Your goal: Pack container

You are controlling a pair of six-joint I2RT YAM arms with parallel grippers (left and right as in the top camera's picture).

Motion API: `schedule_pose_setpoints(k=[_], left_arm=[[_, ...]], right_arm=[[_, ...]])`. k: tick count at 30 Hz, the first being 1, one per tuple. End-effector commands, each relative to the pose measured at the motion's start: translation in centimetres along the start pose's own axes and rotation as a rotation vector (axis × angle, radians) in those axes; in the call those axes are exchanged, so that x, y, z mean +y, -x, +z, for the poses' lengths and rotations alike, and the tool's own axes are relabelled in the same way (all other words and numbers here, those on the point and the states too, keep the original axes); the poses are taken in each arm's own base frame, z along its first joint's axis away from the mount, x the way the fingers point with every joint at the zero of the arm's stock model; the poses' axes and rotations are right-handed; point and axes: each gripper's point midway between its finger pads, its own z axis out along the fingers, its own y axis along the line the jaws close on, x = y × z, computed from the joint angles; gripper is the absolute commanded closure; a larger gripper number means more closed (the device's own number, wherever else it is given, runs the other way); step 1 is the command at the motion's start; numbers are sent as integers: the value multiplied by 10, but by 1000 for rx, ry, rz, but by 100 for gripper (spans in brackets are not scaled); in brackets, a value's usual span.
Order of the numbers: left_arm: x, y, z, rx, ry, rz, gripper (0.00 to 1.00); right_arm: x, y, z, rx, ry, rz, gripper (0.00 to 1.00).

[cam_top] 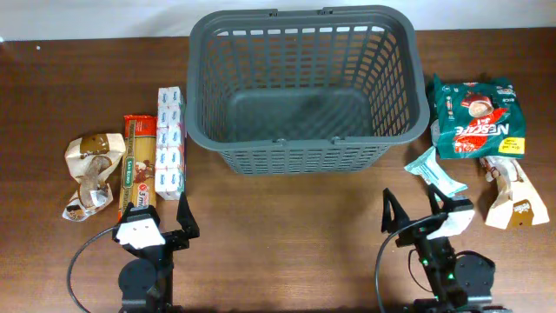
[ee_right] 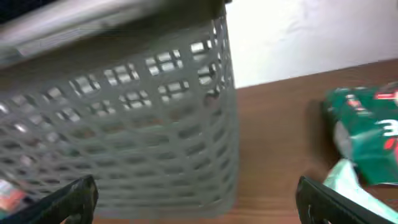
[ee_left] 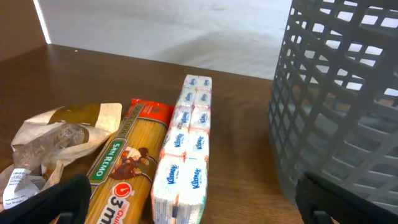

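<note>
Left gripper [cam_top: 155, 219] is sitting with its jaws spread wide, holding nothing. Same deal for the right gripper [cam_top: 414, 213], gaping and empty.

Going out from the left one, the spaghetti packet [cam_top: 137, 165] is lying right at its fingertips. Its long axis is pointing straight away from the gripper, so a grab across the narrow width is looking easy. The tissue strip [cam_top: 170, 143] is lying parallel just beside it, and a crumpled brown-and-white pouch [cam_top: 89, 174] is sitting on the outer side.

The right gripper is getting a pale teal packet [cam_top: 434, 170] closest, lying at an angle. Then a second brown-and-white pouch [cam_top: 512, 198], with the green Nescafe bag [cam_top: 476, 117] farther back.

The container [cam_top: 300, 158] is standing between the two piles at the far side, long axis running left-right and nothing in it. It's ahead and inward from both arms, about equally near.

Count: one container, six packets, three per side.
</note>
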Motion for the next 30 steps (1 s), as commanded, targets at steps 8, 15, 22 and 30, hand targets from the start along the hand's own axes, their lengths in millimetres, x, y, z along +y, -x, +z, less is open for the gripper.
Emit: schedule_pose_setpoints(k=[8,15,22,30], left_arm=[[1,0,0,-8,6,-10,1],[1,0,0,-8,6,-9,1],[1,0,0,-8,6,-9,1],[1,0,0,-8,6,-9,1]], right_arm=[[60,240,-14,155,-130,-49,1],[12,324,-22,132,-516,-63,1],[-122,267,62,469,-782,0,1],[-224,139,143,857,-798,27,1]])
